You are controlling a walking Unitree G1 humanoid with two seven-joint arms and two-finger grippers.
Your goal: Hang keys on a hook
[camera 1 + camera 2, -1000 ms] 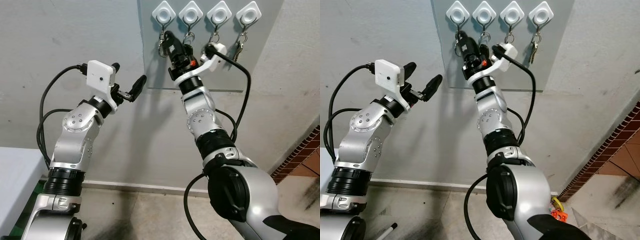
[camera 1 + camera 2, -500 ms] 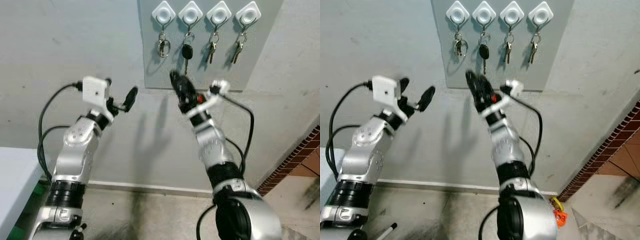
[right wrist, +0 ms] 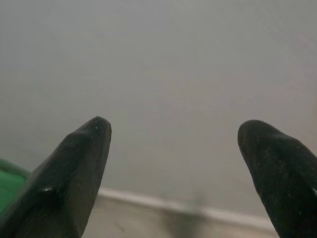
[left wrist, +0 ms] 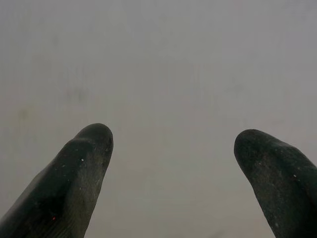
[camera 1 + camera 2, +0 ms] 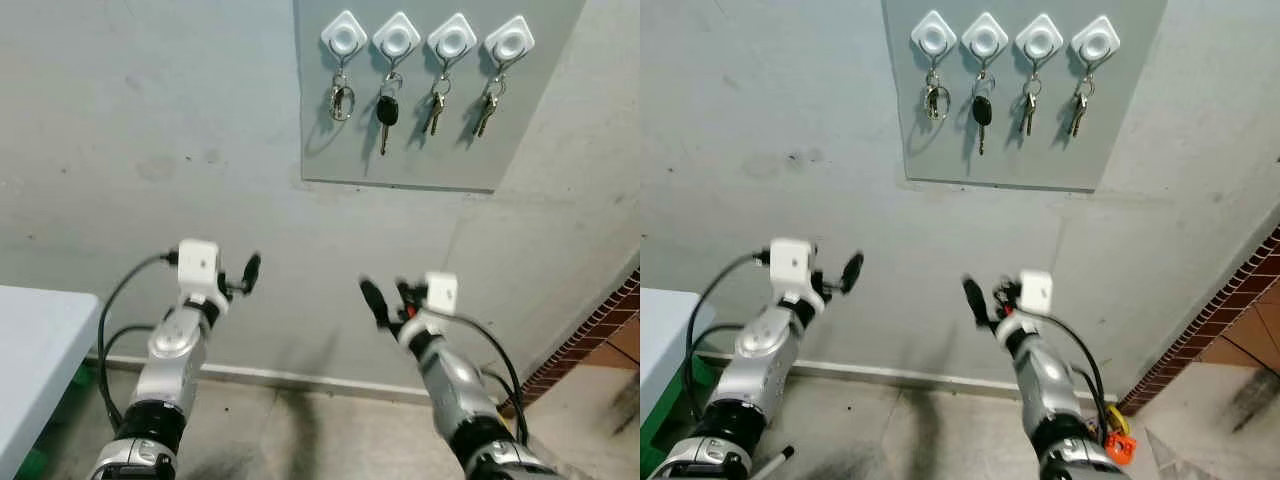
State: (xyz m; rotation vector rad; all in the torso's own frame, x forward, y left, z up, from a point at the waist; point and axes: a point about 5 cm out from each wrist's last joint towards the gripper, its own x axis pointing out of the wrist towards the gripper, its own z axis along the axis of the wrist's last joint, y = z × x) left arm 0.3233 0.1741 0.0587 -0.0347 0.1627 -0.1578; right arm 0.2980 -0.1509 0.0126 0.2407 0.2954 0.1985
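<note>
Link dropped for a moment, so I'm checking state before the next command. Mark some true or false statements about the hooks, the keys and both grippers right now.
1. All four hooks on the grey panel carry keys. True.
2. The right gripper is holding a key. False: its fingers are spread with nothing between them.
3. The black-headed key hangs on the second hook from the left. True.
4. The left gripper is shut. False: it is open and empty.
5. Both grippers are touching the panel. False: both are well below it.

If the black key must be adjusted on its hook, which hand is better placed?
Probably the right. The right hand, open, is almost straight below the black key; the left hand, also open, is left of the grey board.
</note>
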